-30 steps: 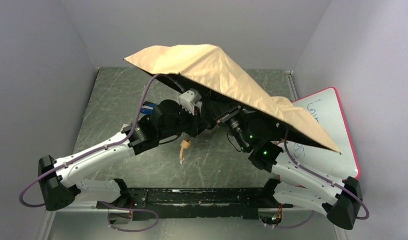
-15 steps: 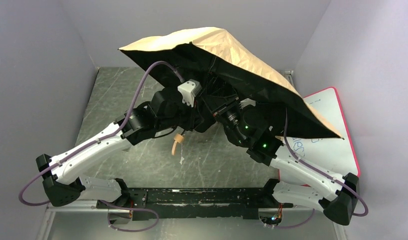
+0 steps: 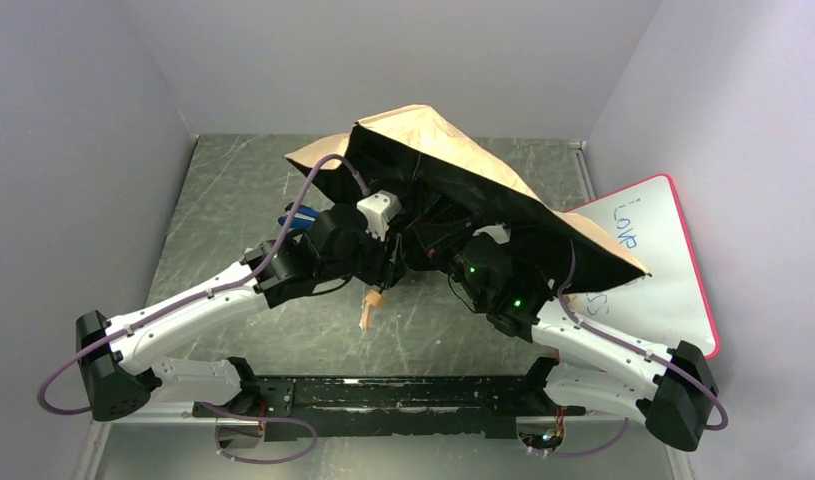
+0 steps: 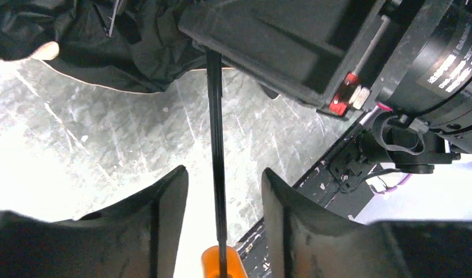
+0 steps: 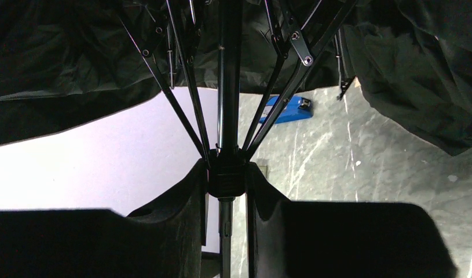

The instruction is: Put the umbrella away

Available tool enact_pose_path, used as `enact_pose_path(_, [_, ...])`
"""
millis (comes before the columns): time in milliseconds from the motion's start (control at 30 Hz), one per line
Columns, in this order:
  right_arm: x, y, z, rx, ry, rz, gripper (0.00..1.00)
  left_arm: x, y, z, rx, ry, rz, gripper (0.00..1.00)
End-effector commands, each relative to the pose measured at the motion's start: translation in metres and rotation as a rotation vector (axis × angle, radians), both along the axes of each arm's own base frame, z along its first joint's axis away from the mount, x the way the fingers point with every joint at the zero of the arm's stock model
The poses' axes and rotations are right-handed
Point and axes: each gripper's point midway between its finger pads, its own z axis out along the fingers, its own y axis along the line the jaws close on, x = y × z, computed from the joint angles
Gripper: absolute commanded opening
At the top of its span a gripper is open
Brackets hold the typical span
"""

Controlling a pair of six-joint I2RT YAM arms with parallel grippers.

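Note:
The umbrella [image 3: 453,150] is half open above the table, beige on top with its black lining facing me. My right gripper [image 5: 226,175] is shut on the black runner [image 5: 226,179] where the ribs [image 5: 280,87] fan out. My left gripper [image 4: 222,184] is open around the thin dark shaft [image 4: 215,133], with a gap on each side. The orange-tan handle [image 4: 222,263] sits just below those fingers and hangs over the table [image 3: 371,305]. In the top view both grippers are visible under the canopy.
A blue object [image 3: 298,218] lies on the scratched grey table [image 3: 223,200] behind the left arm; it also shows in the right wrist view [image 5: 288,110]. A pink-edged whiteboard [image 3: 653,270] leans at the right wall. Walls close in on three sides.
The canopy has collapsed inward and dropped lower. My left gripper has opened and let go of the shaft. The right gripper has kept its grip.

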Motion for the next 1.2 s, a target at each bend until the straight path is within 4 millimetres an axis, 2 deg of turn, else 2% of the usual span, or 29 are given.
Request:
enact_pose_path(0, [0.009,-0.02,0.024,0.064,-0.055,-0.112,0.0,-0.01,-0.009,0.003,-0.08,0.016,-0.043,0.61])
enact_pose_path(100, [0.011,-0.022,0.027,0.054,-0.07,-0.125,0.0,-0.018,-0.01,-0.01,-0.07,0.053,-0.07,0.64])
enact_pose_path(267, [0.011,-0.023,0.031,0.028,-0.109,-0.119,0.0,-0.023,-0.001,-0.032,-0.005,0.092,-0.064,0.62])
enact_pose_path(367, [0.01,-0.023,0.034,0.001,-0.152,-0.105,0.0,-0.023,0.003,-0.033,0.01,0.089,-0.063,0.57])
enact_pose_path(600, [0.005,-0.023,0.036,-0.064,-0.24,-0.066,0.0,-0.025,0.0,-0.032,0.015,0.093,-0.086,0.55])
enact_pose_path(833, [0.004,-0.025,0.037,-0.087,-0.268,-0.059,0.0,-0.029,-0.003,-0.048,0.038,0.126,-0.116,0.48])
enact_pose_path(900, [0.004,-0.024,0.038,-0.09,-0.273,-0.057,0.0,-0.031,-0.006,-0.053,0.05,0.141,-0.128,0.45])
enact_pose_path(1033, [0.003,-0.022,0.04,-0.1,-0.283,-0.043,0.0,-0.031,-0.008,-0.059,0.06,0.156,-0.136,0.31])
enact_pose_path(1167, [0.003,-0.019,0.038,-0.135,-0.293,-0.023,0.0,-0.027,-0.011,-0.055,0.048,0.14,-0.124,0.17])
